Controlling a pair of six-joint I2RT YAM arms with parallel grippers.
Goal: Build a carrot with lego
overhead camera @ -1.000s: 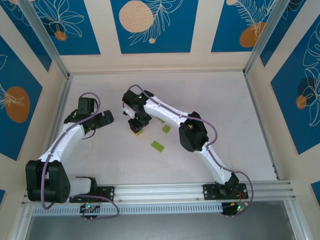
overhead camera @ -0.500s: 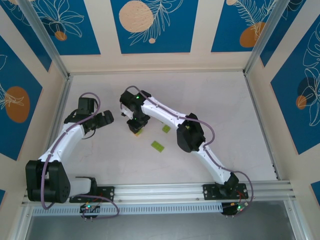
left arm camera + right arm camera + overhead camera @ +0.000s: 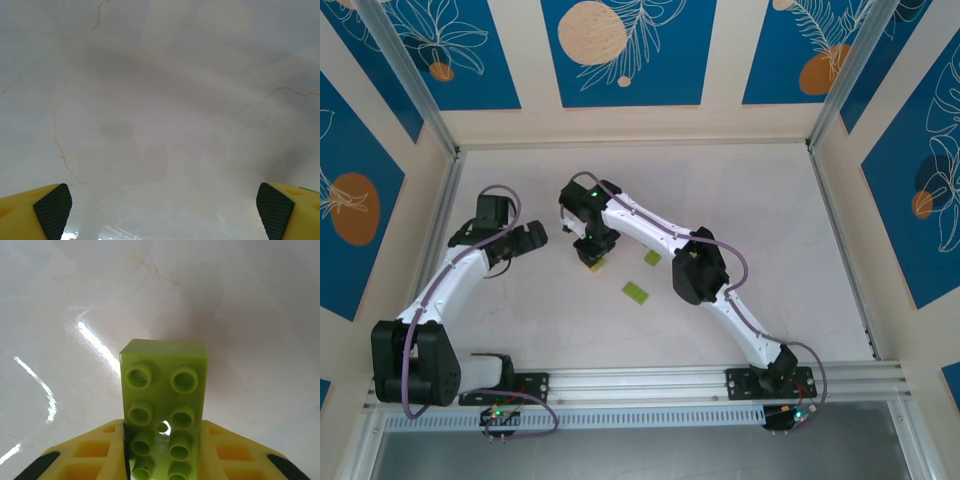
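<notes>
Lego brick [image 3: 162, 385] in lime green, two studs wide and four long, sits between the fingers of the right gripper [image 3: 162, 440]. Its long axis runs straight away from the wrist, and the far half sticks out past the fingertips. The yellow fingers press against both long sides of the near half, so we judge the pincer narrow and clamped on it. The studs face up, the corners are clean, and a soft shadow falls on the table [image 3: 260, 315] beyond the far end.

From above, we see the right gripper [image 3: 592, 248] reaching toward the table's middle, with a small green and yellowish patch at its tip that is too small for us to read. A loose green brick [image 3: 653, 258] lies just to its right, and a second loose green brick [image 3: 636, 291] lies nearer the arm bases. The right arm is the nearer one to both.

The left gripper [image 3: 160, 205] is spread wide over bare table and holds nothing. From above it [image 3: 530, 238] hangs to the left of the right gripper, apart from every brick. We see no finished carrot yet.
</notes>
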